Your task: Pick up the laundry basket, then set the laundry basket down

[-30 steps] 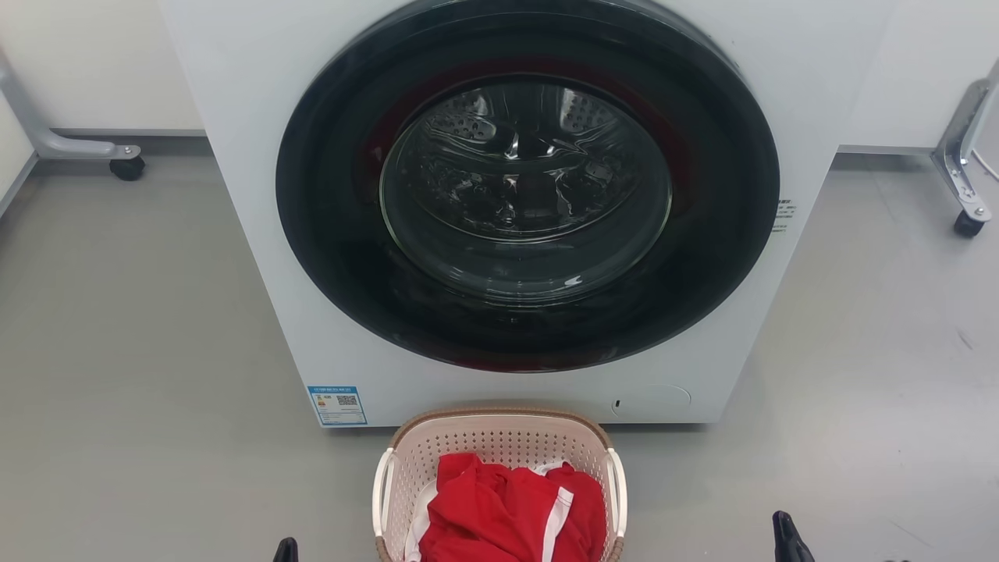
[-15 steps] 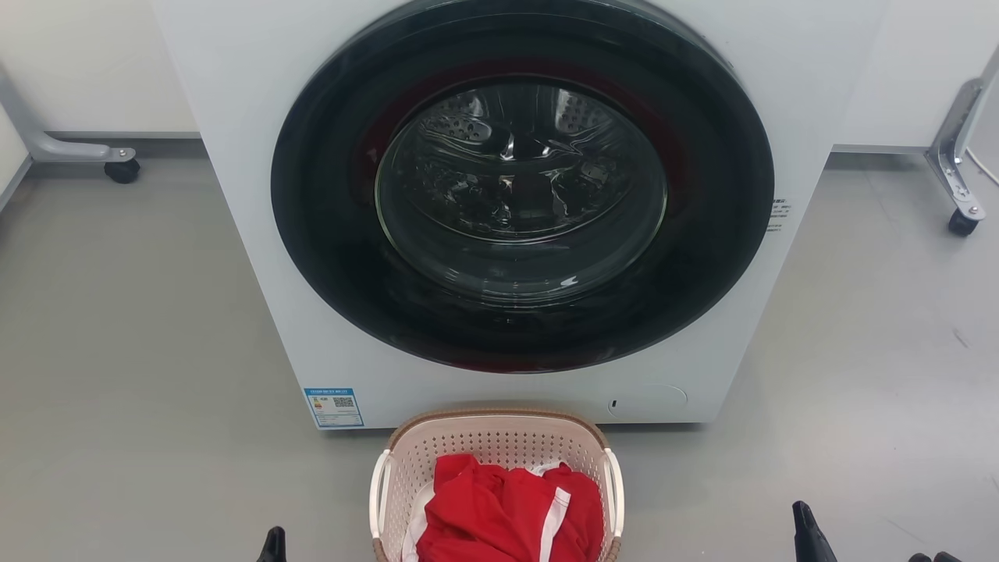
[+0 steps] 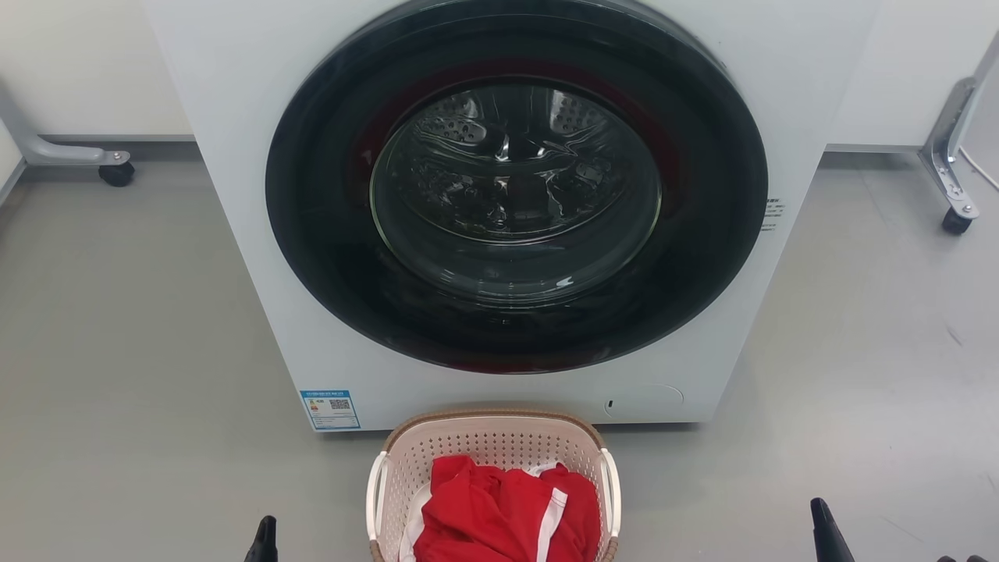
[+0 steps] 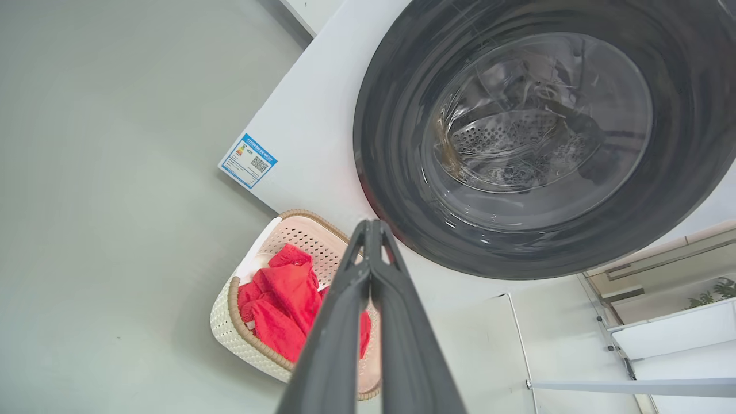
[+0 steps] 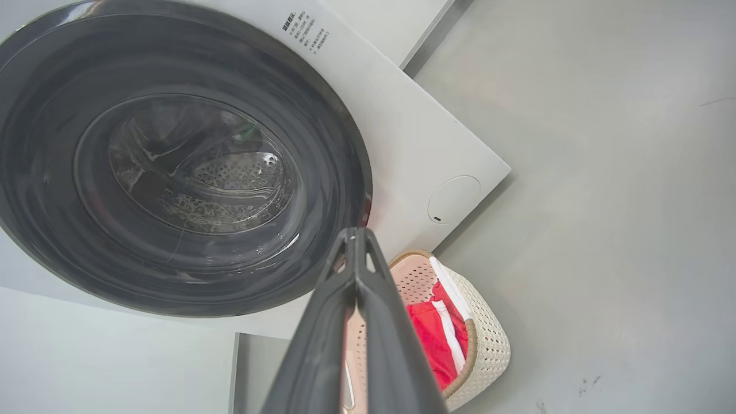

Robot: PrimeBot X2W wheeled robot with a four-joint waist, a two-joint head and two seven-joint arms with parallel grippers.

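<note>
One laundry basket, red-and-white garment inside

bright even light, glare on door glass

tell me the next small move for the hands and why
The left hand and right hand are shut and stand wide of the basket, which sits unheld on the floor. So probably open both and bring them inward to its white handles.
</note>
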